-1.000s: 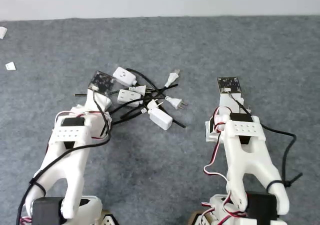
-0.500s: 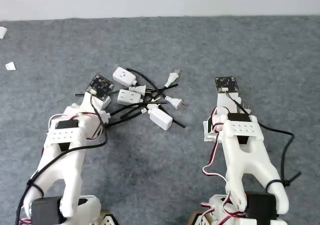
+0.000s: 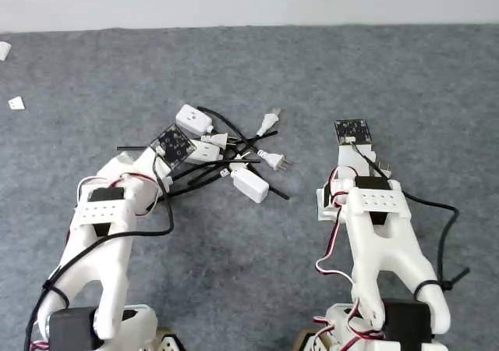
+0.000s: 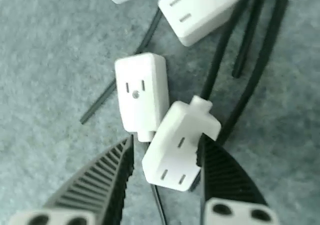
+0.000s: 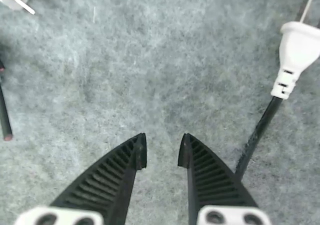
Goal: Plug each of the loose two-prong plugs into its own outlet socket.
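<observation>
Left arm's swung across toward the tangle since a second ago, and now the left tool hangs spread wide around a white slotted socket block, which lies skewed between the jaws and touches a white outlet block beside it. Here's the trouble I'd watch for: squeeze on that slant and it may twist out, or shove its neighbour and drag the black cords across the grey felt bench. Right tool sits parted, holding nothing, with a white two-prong plug lying near it.
</observation>
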